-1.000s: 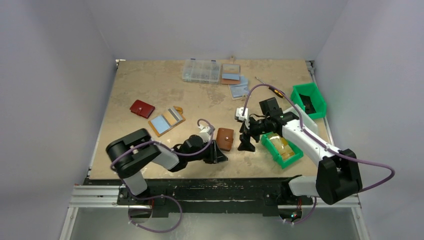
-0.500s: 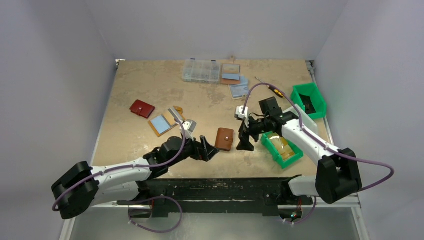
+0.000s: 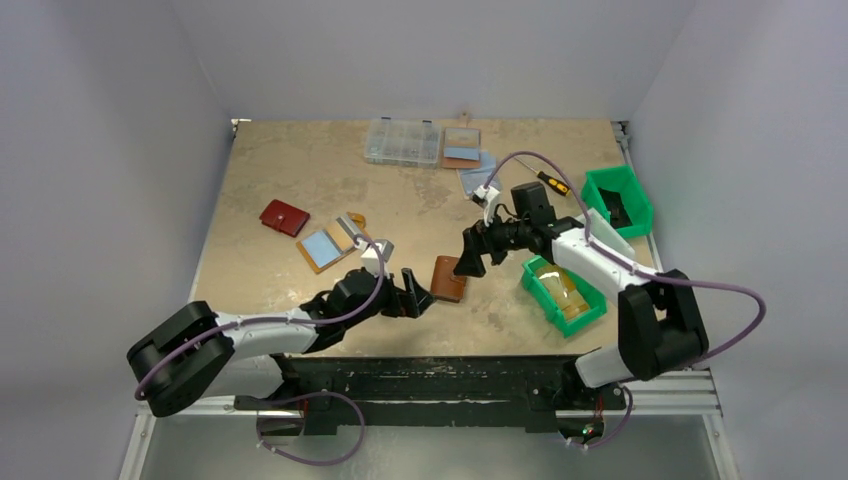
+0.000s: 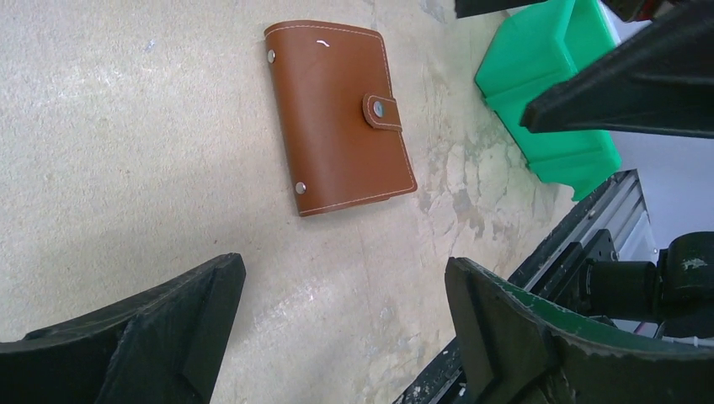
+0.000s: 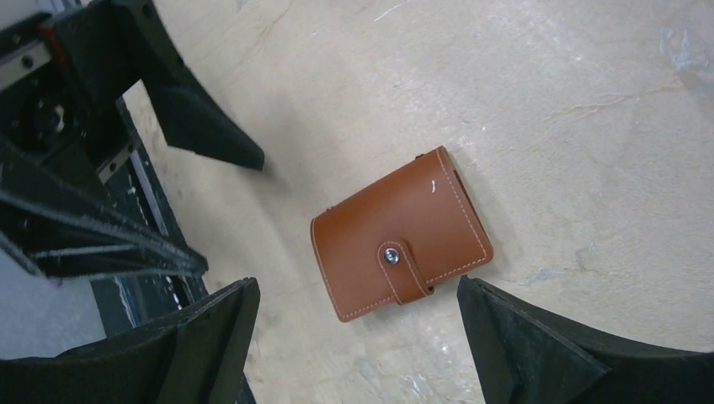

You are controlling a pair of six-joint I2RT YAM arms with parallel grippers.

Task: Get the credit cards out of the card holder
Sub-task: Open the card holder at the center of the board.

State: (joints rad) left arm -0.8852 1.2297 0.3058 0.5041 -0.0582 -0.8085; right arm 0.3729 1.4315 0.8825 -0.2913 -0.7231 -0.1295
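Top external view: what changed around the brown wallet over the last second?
The right gripper moved left and farther from the bases, ending over the closed brown leather card holder. The left arm's elbow swung out left, and the left gripper drew back slightly left of the holder. Both stay open, nothing grasped. The holder lies where it was, snap tab fastened.

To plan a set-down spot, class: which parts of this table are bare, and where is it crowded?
Bare tabletop lies between the dark red wallet and the clear organizer box. Crowded: around the card holder, with the left gripper, right gripper and green bin close by.
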